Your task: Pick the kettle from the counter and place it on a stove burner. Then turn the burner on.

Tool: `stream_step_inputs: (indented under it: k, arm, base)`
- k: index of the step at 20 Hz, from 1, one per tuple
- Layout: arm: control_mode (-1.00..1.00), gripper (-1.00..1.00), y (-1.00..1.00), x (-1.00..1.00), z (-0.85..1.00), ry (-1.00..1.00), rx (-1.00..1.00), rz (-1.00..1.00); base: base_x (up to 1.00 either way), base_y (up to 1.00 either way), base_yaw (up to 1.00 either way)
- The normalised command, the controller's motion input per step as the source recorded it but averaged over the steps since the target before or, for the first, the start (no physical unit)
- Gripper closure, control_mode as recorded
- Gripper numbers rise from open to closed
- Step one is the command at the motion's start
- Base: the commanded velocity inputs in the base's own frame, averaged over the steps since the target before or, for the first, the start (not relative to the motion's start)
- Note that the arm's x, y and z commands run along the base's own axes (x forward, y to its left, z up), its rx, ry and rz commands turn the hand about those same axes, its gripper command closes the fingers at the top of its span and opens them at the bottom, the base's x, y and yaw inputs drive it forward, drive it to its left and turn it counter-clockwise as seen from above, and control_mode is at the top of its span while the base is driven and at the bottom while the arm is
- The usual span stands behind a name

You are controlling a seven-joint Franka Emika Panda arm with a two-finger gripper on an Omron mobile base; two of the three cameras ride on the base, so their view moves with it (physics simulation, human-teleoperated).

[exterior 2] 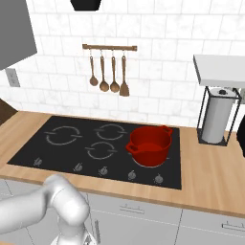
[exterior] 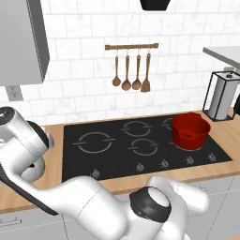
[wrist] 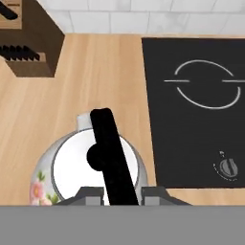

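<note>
Hand view gives you the end effector [wrist: 122, 194] at the bottom edge, its two grey fingertips [wrist: 91, 194] pinched narrow on either side of the kettle's black handle [wrist: 111, 153]; they grip it, though the grey band cuts off the lower end of the handle and the tips. Beneath sits the kettle [wrist: 72, 167], seen from above, cream-white with a pink flower mark at its lower left. You see its black knob only as a bulge beside the handle. The handle's long axis runs from the upper left of this view down toward the fingertips, slightly slanted. A small pale stub [wrist: 83, 120] sticks out at the kettle's upper edge; you cannot be sure whether it is the spout.

The kettle rests on the tabletop [wrist: 95, 72], just left of the black cooktop [wrist: 191, 139]. On that glass you see the burner [wrist: 206, 83] up and right, well apart from the kettle, and a knob [wrist: 228, 167] lower right. A wooden knife block [wrist: 28, 52] sits at the upper left, partly cut off.

In the left base view the arm hides nearly all of the kettle [exterior: 37, 168]. A red pot [exterior: 190, 131] stands on the cooktop's right side.
</note>
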Motion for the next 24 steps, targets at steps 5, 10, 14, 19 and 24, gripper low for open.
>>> stream_step_inputs:
  k: [5,10,14,19,24]
  arm:
    - [-1.0,1.0,-0.67,0.0,0.35,-0.12,-0.03,-0.2]
    - [-1.0,1.0,-0.82,0.0,0.2,-0.02,-0.04,-0.21]
    - [-1.0,1.0,-0.87,0.01,0.14,0.0,-0.03,-0.23]
    - [-1.0,1.0,-0.89,0.16,0.04,0.0,-0.03,-0.23]
    - [-1.0,1.0,-0.82,0.33,0.0,0.0,-0.05,-0.19]
  base:
    - [0.0,0.0,0.0]
    - [0.0,0.0,0.0]
    - [0.0,0.0,0.0]
    - [0.0,0.0,0.0]
    - [0.0,0.0,0.0]
